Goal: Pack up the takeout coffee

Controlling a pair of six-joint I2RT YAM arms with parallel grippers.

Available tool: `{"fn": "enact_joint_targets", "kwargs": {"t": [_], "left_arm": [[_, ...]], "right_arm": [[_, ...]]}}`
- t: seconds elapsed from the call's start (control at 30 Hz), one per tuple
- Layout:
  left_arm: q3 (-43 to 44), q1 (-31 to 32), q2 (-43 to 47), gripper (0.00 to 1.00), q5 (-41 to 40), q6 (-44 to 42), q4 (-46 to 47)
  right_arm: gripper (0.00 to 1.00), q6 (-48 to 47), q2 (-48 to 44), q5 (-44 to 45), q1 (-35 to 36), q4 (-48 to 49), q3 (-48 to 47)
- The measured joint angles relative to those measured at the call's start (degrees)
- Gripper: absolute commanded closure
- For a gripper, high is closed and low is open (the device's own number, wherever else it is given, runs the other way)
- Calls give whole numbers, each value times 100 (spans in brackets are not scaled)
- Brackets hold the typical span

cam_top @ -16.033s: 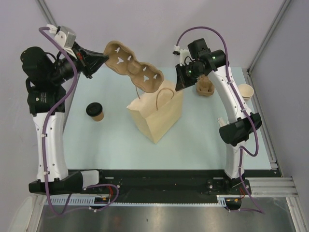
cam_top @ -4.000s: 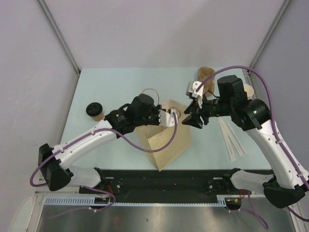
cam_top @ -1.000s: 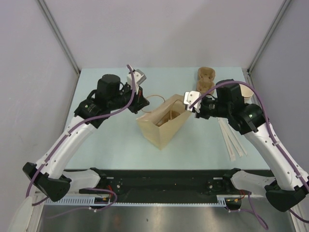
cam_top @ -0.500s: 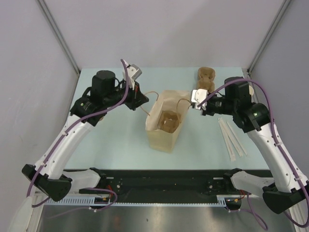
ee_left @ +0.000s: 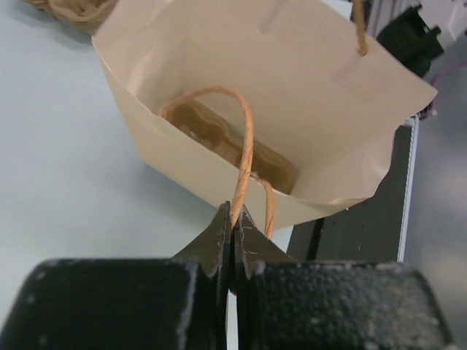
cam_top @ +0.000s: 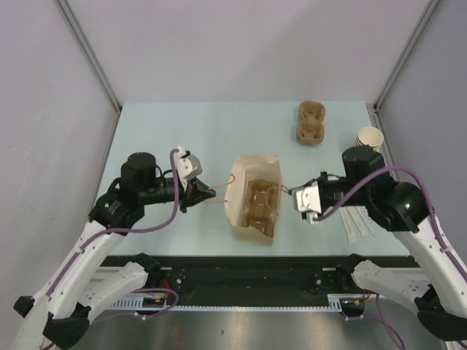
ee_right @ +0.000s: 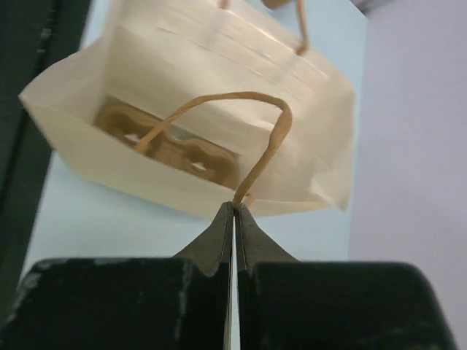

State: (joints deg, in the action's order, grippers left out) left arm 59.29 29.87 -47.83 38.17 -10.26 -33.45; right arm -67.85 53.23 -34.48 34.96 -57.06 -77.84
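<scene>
The tan paper bag [cam_top: 257, 163] stands open at the table's middle with a cardboard cup carrier [cam_top: 260, 203] lying in its bottom. My left gripper [cam_top: 211, 195] is shut on the bag's left twisted handle [ee_left: 246, 146]. My right gripper [cam_top: 292, 192] is shut on the right handle [ee_right: 263, 157]. The two handles are pulled apart, so the mouth gapes. Both wrist views look into the bag [ee_left: 306, 87] [ee_right: 219, 58] at the carrier [ee_left: 211, 131] [ee_right: 171, 149]. A stack of paper cups, white inside, stands at the table's right edge, beyond my right arm.
A second cardboard carrier [cam_top: 310, 122] lies at the back right. White wrapped straws [cam_top: 357, 224] lie by the right arm, partly hidden under it. The black rail [cam_top: 241, 266] runs just in front of the bag.
Both grippers have drawn toward the near edge with the handles, carrying the bag along. The bag now stands closer to the rail and its mouth is spread wider.
</scene>
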Motion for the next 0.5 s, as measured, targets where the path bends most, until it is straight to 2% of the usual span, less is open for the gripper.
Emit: {"fn": "enact_joint_targets", "kwargs": {"t": [0.1, 0.13, 0.2, 0.3, 0.5], "left_arm": [[-280, 33, 243, 100, 289, -387, -177], [-463, 66, 494, 100, 461, -697, -402], [-487, 74, 570, 100, 509, -802, -459], [-498, 90, 699, 100, 610, -1025, -570], [-439, 114, 629, 100, 608, -981, -608]], "right_arm": [[100, 35, -352, 127, 752, -306, 223], [100, 146, -518, 212, 1276, -533, 304], [100, 251, -568, 356, 1438, -564, 306], [100, 455, -595, 651, 2094, -562, 345], [100, 667, -570, 1296, 2319, -367, 638]]}}
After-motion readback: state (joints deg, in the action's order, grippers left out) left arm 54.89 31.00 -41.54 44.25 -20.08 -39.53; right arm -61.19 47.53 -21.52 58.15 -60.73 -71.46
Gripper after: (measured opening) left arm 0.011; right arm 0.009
